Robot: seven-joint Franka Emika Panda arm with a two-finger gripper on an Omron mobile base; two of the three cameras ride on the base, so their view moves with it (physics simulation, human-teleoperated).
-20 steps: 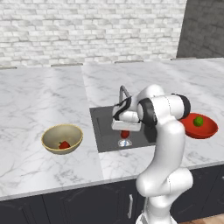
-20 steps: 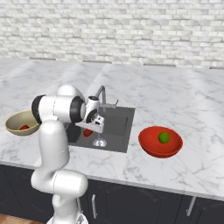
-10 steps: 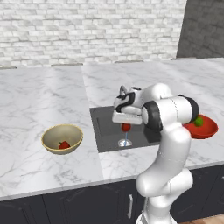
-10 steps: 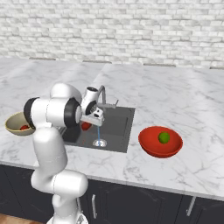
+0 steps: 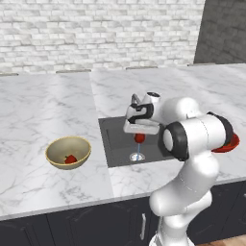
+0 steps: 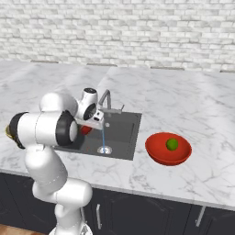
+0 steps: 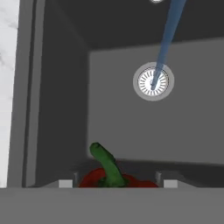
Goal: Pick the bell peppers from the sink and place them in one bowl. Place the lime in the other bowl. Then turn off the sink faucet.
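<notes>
My gripper [image 5: 139, 131] hangs over the sink [image 5: 115, 141], shut on a red bell pepper [image 5: 140, 138]. From the right side the gripper [image 6: 90, 124] and its bell pepper [image 6: 85, 130] sit just left of the water stream. In the hand view the bell pepper [image 7: 118, 180] with its green stem fills the gap between the fingertips [image 7: 65, 183], high above the drain [image 7: 153, 81]. Another bell pepper [image 5: 70, 159] lies in the tan bowl [image 5: 54, 151]. The lime [image 6: 172, 144] rests in the red bowl [image 6: 156, 156]. The faucet [image 6: 106, 98] is running.
A thin blue water stream [image 6: 103, 137] falls to the drain [image 6: 104, 150] beside my hand. White marble counter [image 5: 48, 110] surrounds the basin, with a brick wall behind. My arm's bulky elbow [image 5: 197, 134] hides most of the red bowl [image 5: 231, 142].
My hand has risen a little from the basin with the bell pepper still gripped, and the elbow has swung forward. Bowls, lime and water stream are unchanged.
</notes>
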